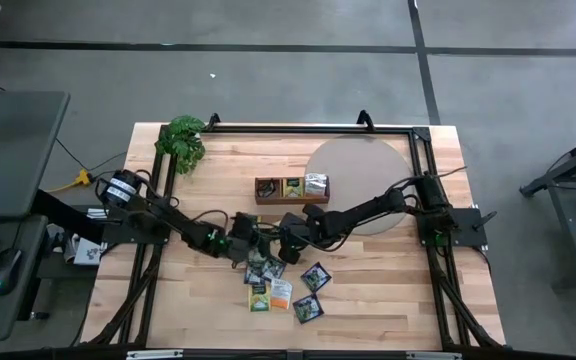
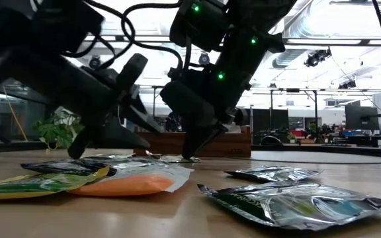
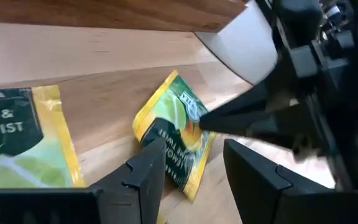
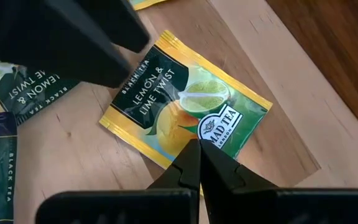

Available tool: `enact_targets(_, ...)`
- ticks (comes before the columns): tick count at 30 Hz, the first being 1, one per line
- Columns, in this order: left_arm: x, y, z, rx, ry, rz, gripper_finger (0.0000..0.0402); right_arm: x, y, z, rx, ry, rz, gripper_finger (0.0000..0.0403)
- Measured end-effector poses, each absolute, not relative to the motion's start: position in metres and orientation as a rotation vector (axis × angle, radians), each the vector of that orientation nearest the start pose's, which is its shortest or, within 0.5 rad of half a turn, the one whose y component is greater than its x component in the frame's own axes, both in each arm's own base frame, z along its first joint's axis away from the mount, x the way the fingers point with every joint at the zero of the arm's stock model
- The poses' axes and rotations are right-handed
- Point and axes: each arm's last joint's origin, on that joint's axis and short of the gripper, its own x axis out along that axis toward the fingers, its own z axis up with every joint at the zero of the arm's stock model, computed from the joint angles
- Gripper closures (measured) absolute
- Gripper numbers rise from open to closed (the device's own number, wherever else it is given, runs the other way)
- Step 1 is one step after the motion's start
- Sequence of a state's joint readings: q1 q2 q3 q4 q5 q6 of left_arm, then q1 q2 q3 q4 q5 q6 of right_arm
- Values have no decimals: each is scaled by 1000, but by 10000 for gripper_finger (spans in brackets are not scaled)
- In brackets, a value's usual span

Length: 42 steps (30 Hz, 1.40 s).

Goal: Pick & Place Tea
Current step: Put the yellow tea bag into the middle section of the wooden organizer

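A yellow-and-green lemon-and-lime tea sachet (image 4: 185, 115) lies flat on the wooden table, just in front of the tray. My right gripper (image 4: 197, 149) is shut, with its tips on the sachet's face. My left gripper (image 3: 194, 168) is open and comes in low from the table's left. Its two fingers stand on either side of the same sachet (image 3: 173, 143). In the high view the two grippers (image 1: 258, 245) (image 1: 284, 243) meet at mid-table. More tea sachets (image 1: 268, 290) lie loose nearer the front edge. My right gripper rests its shut fingertips (image 4: 199, 155) on the sachet's printed face, by the logo near one edge (image 4: 219, 127). It comes slanting down from the table's right, and the sachet lies flat on the wood. My left gripper: one finger (image 3: 145, 171) overlaps the sachet's edge, and I cannot tell whether it touches.
The brown wooden tray (image 1: 291, 188), with sachets in its compartments, stands just behind the grippers. A round grey mat (image 1: 358, 175) lies at its right. A leafy plant (image 1: 183, 140) sits at the far left corner. Dark sachets (image 1: 315, 277) (image 1: 308, 308) lie near the front.
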<state>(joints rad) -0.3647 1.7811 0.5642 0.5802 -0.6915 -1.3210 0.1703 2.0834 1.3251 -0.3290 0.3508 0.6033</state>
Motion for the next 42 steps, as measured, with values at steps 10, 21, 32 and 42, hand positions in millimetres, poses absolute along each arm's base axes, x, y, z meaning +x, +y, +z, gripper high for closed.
enact_targets(10,278,-61,107,-1061,424,566,241,408,61,124,262,971,-449,403)
enact_targets(21,263,-53,120,-991,514,626,241,408,61,125,237,978,-431,403)
enact_targets(32,273,-41,123,-1078,529,607,241,408,61,125,237,974,-429,403)
enact_targets(42,273,-39,123,-1106,530,614,241,409,61,125,231,970,-418,403)
